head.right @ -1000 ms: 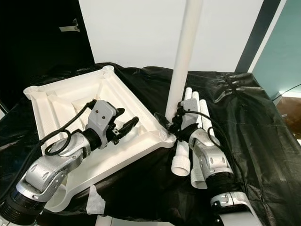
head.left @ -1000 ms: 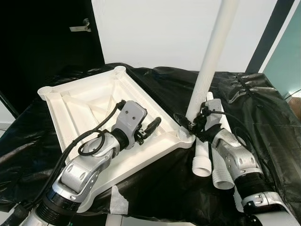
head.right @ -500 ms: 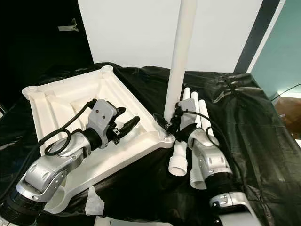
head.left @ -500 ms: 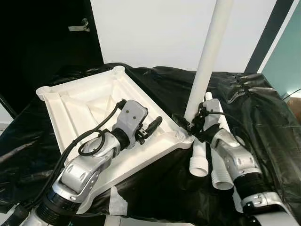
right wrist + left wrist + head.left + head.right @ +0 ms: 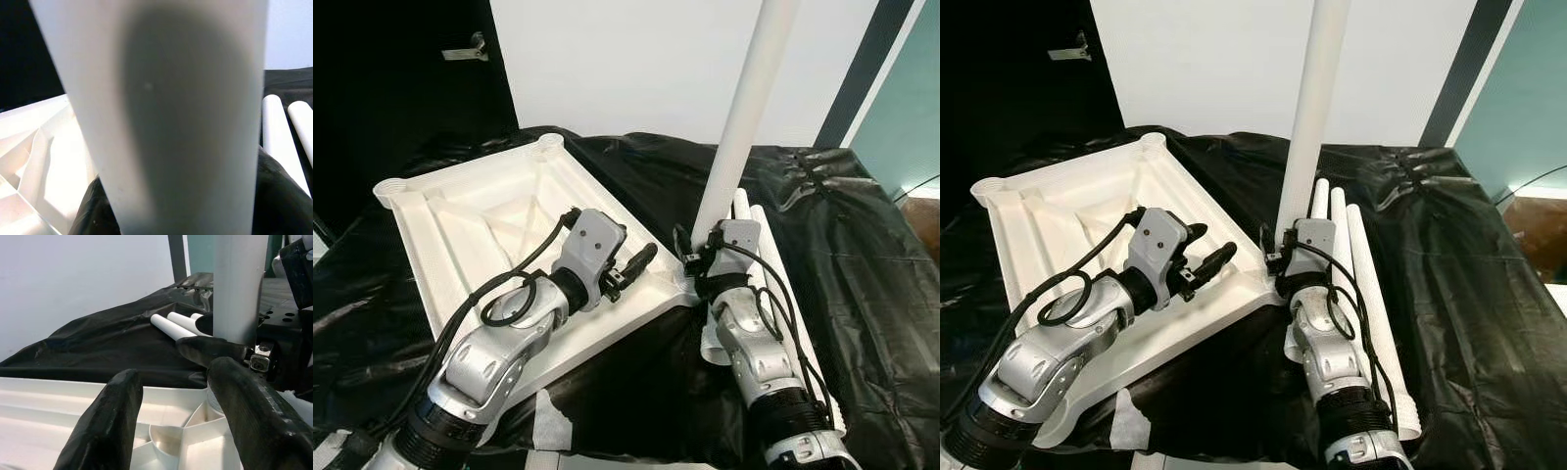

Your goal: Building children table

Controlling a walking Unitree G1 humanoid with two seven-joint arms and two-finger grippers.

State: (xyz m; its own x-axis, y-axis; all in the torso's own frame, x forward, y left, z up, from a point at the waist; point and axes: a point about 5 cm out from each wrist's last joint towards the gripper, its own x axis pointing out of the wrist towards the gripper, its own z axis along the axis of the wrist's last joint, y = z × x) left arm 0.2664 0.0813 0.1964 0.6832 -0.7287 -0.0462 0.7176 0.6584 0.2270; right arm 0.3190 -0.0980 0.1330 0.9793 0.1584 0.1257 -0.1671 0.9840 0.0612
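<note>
Right gripper [image 5: 1278,257] clamping table leg [image 5: 1310,117], upright

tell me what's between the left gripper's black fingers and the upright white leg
The right gripper's black finger, over the white tabletop's ribbed corner, seen in the left wrist view past the left gripper toward the leg.

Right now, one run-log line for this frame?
stage: fitting leg | right claw: shut on upright leg at tabletop corner socket | left claw: open over tabletop | spare legs: on black cover
</note>
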